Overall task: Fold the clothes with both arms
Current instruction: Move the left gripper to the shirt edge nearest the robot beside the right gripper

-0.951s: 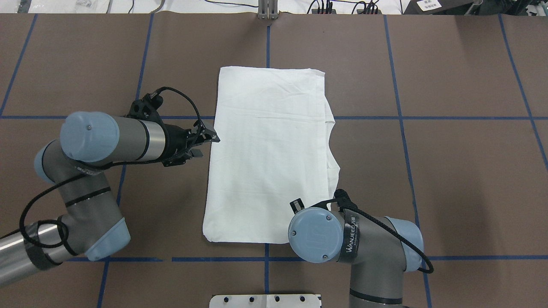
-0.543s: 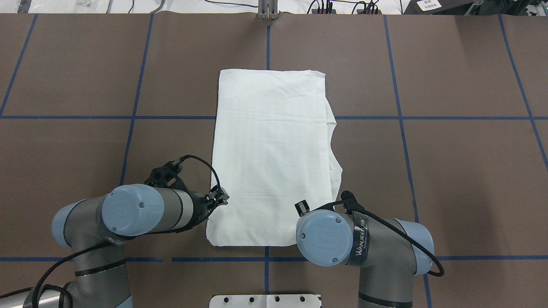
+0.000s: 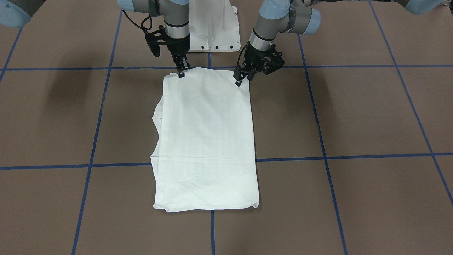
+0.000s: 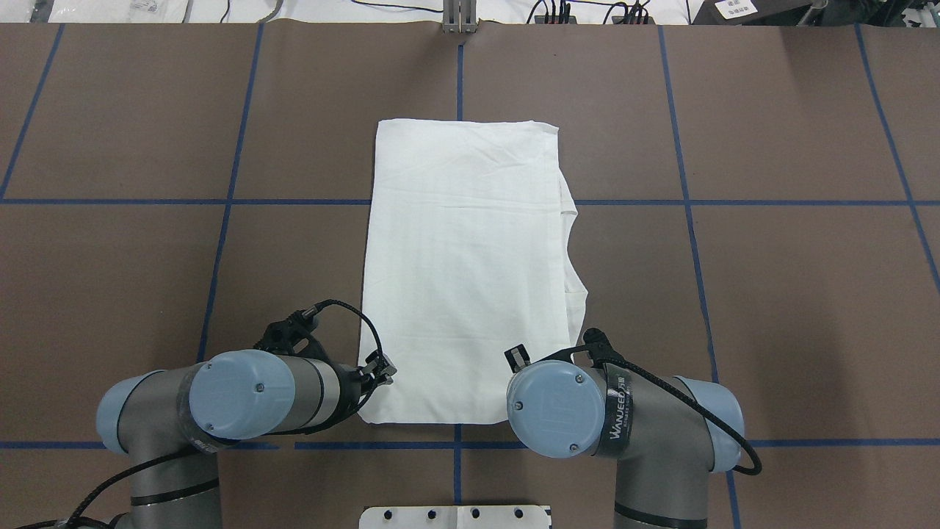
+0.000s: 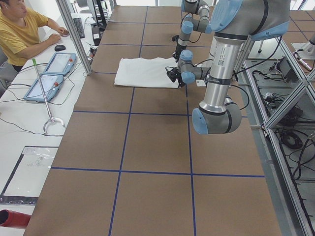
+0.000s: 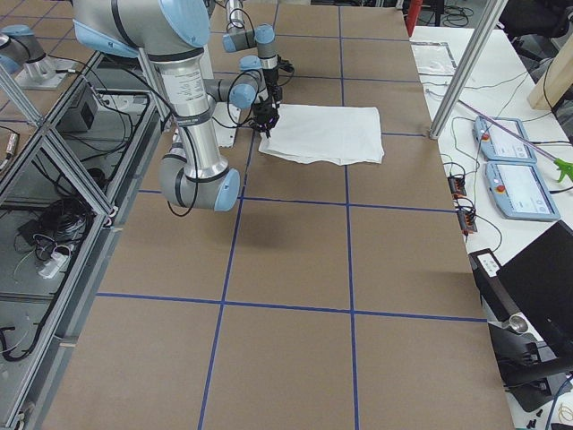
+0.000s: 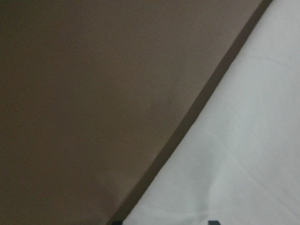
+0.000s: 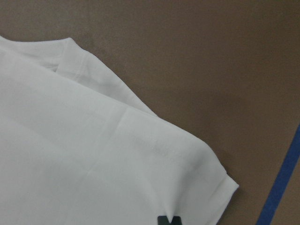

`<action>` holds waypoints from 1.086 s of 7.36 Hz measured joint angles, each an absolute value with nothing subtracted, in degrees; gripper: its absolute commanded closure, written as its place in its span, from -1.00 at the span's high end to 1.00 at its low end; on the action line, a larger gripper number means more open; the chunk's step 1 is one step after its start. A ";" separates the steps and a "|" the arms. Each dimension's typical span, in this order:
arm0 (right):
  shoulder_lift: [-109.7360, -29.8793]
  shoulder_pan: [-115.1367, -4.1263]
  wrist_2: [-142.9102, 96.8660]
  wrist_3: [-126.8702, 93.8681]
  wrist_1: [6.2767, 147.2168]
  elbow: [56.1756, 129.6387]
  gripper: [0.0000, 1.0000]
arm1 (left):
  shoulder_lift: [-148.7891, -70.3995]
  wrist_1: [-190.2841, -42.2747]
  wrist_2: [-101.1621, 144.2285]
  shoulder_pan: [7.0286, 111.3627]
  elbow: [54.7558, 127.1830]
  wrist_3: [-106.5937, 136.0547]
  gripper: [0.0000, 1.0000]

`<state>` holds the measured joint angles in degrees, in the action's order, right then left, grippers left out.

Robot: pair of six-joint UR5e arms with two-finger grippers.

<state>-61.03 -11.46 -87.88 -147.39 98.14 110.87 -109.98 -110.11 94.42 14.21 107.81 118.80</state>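
The white shirt (image 4: 463, 257) lies folded into a long rectangle on the brown table, with a sleeve edge sticking out on its right side (image 4: 573, 279). My left gripper (image 4: 380, 371) is low at its near-left corner, open, with the cloth edge (image 7: 234, 140) between the spread tips. In the front view my left gripper (image 3: 240, 78) stands at the corner on that view's right. My right gripper (image 3: 181, 72) is at the other near corner, shut on the shirt's hem (image 8: 70, 140), and creases run toward its tips (image 8: 168, 220). The overhead view hides it under its own wrist.
The white pedestal base (image 3: 212, 32) stands just behind the shirt's near edge, between the two arms. A person (image 5: 24, 24) sits at a side desk with teach pendants (image 5: 51, 73) beyond the shirt's far end. Blue tape lines cross the table.
My left arm has swung from the shirt's left mid edge back to its near-left corner. The right arm has only shifted slightly.
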 measured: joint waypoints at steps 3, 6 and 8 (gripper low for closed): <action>-60.83 -11.44 -87.95 -147.39 98.17 111.32 -1.00 | -109.30 -108.64 94.40 12.97 108.25 119.21 -0.35; -60.99 -11.54 -87.98 -147.39 98.17 111.68 -1.00 | -109.09 -108.55 94.39 12.81 108.31 119.44 -1.00; -61.05 -11.54 -87.98 -147.36 98.17 111.70 -1.00 | -109.11 -108.54 94.47 12.80 108.93 119.46 -1.00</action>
<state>-61.05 -11.54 -87.98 -147.36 98.17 111.70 -109.11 -108.54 94.47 12.80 108.93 119.46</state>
